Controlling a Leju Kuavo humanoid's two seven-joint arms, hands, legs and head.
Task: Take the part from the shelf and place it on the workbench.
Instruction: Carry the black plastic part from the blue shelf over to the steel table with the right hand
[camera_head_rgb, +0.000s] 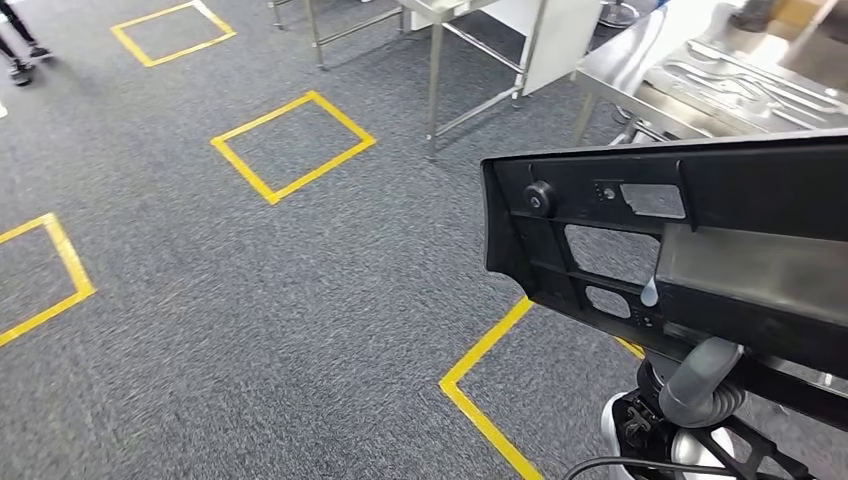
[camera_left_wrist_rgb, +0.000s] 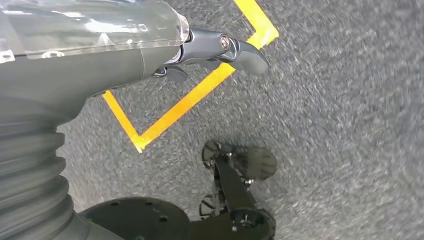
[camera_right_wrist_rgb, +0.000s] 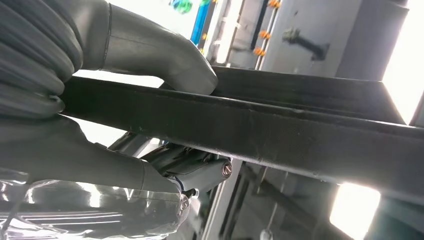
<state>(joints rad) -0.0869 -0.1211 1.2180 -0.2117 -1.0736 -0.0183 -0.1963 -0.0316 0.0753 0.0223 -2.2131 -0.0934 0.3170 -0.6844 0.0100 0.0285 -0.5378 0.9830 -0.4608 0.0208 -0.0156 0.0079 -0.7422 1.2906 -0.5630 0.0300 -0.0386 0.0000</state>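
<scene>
Right hand (camera_right_wrist_rgb: 150, 125) grips the long black part (camera_head_rgb: 690, 240), thumb (camera_right_wrist_rgb: 165, 60) over one edge, fingers (camera_right_wrist_rgb: 200, 170) curled under the other. Part is held up off the grey carpet (camera_head_rgb: 300, 300), right side of the scene, near the metal workbench (camera_head_rgb: 720, 80) far right. Left hand (camera_left_wrist_rgb: 215, 50) hangs over the carpet and yellow tape (camera_left_wrist_rgb: 200, 90), fingers loosely apart, holding nothing.
</scene>
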